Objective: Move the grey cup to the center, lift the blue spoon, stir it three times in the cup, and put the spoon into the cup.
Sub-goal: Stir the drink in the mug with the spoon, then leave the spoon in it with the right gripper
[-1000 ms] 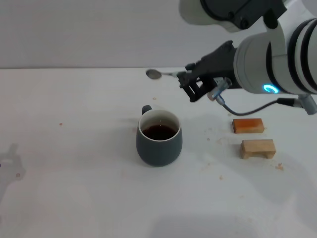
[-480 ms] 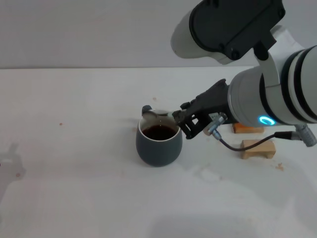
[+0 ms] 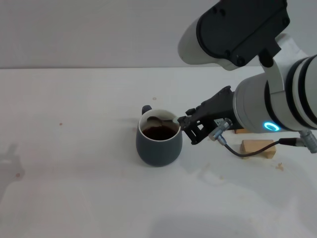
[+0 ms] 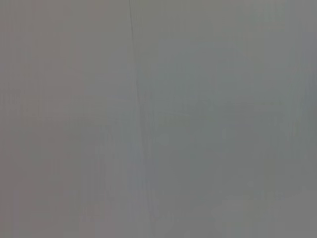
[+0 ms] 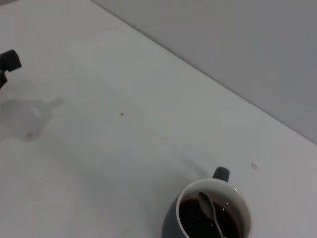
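Note:
The grey cup (image 3: 158, 145) stands mid-table with dark brown liquid inside and its handle at the far side. My right gripper (image 3: 191, 129) is just right of the cup's rim, shut on the blue spoon (image 3: 155, 120). The spoon's silvery bowl dips into the cup at the far inner side, and its handle is hidden in the gripper. In the right wrist view the cup (image 5: 171, 227) shows with the spoon (image 5: 206, 207) lying in the liquid. A dark bit of the left gripper (image 5: 8, 60) shows at the edge of that view, far from the cup.
A pale wooden block (image 3: 258, 148) lies right of the cup under my right arm. An orange-brown block (image 3: 239, 131) behind it is mostly hidden by the arm. Small crumbs dot the white table (image 3: 74, 124). The left wrist view shows only flat grey.
My right gripper has come down from above and behind the cup, toward me. The spoon's bowl went from hanging in the air beyond the cup to sitting inside it.

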Available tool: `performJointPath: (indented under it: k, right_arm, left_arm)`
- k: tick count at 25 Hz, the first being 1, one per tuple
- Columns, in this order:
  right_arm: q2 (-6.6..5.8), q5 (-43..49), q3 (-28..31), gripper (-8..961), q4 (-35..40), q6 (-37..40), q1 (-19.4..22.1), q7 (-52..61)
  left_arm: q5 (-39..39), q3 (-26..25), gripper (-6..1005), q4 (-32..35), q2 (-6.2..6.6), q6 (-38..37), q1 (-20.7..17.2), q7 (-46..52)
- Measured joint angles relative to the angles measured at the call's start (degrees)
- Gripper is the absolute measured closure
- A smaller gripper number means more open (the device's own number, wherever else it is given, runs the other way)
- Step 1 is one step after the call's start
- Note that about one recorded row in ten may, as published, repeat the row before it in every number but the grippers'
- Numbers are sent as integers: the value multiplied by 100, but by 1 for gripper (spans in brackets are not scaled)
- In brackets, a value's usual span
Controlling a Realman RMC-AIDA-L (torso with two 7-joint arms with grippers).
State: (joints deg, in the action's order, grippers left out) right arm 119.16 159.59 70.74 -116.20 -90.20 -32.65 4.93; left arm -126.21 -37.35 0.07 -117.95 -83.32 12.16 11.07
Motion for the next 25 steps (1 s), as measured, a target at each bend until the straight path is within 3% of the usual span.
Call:
performJointPath:
  k: [9, 25]
  right_arm:
    - [-16, 106, -29, 830, 163, 253, 166, -57]
    - [-12, 63, -228, 831, 1011, 910, 44, -211]
  left_arm:
    - [0, 0, 1001, -15, -4, 0, 5, 0]
    - [-1, -1, 1001, -7, 0, 0, -18, 0]
